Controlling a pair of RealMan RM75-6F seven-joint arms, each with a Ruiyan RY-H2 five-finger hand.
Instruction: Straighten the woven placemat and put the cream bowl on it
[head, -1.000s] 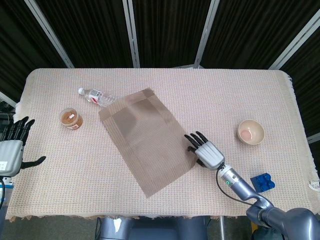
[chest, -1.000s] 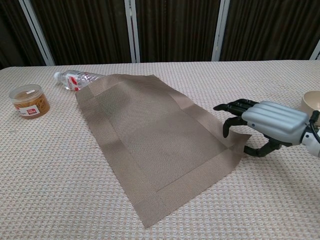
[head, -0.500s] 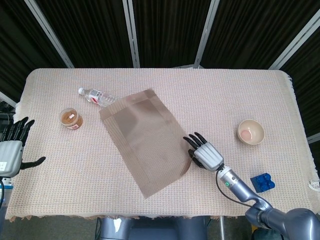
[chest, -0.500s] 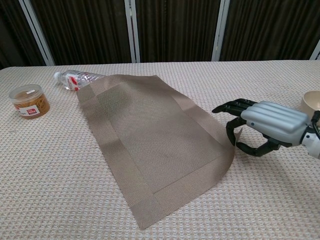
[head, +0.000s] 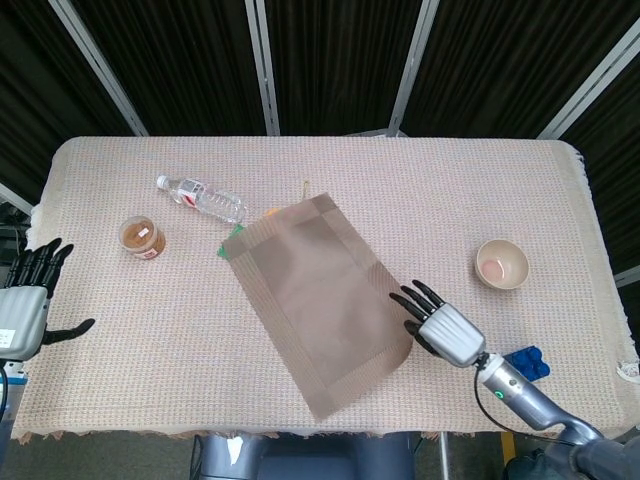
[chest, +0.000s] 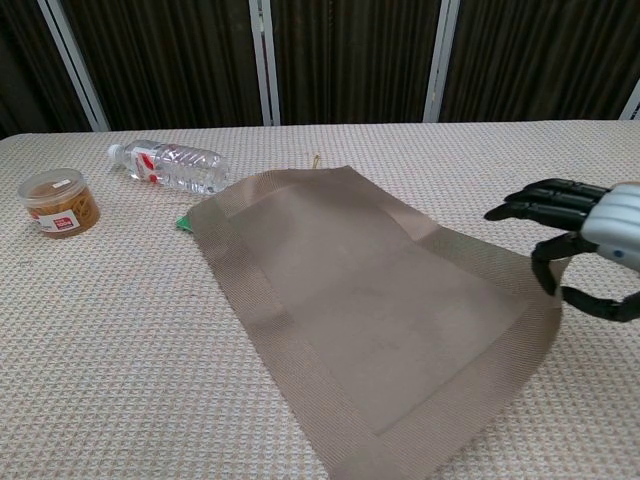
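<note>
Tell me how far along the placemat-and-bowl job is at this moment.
Nothing is finished. The right hand pinches the woven placemat at its right corner, and the mat lies skewed on the table. The cream bowl sits untouched off the mat to the right. The left hand is idle at the table edge.

A brown woven rectangular placemat (head: 320, 300) lies askew on the beige cloth-covered worktop (head: 450, 200). The right hand (head: 440, 325) sits at the mat's right corner, its dark fingers (head: 418, 297) pinching it. A round cream bowl (head: 501, 264) stands well right of the mat. A clear plastic bottle (head: 200, 197) lies just beyond the mat's far-left corner.
</note>
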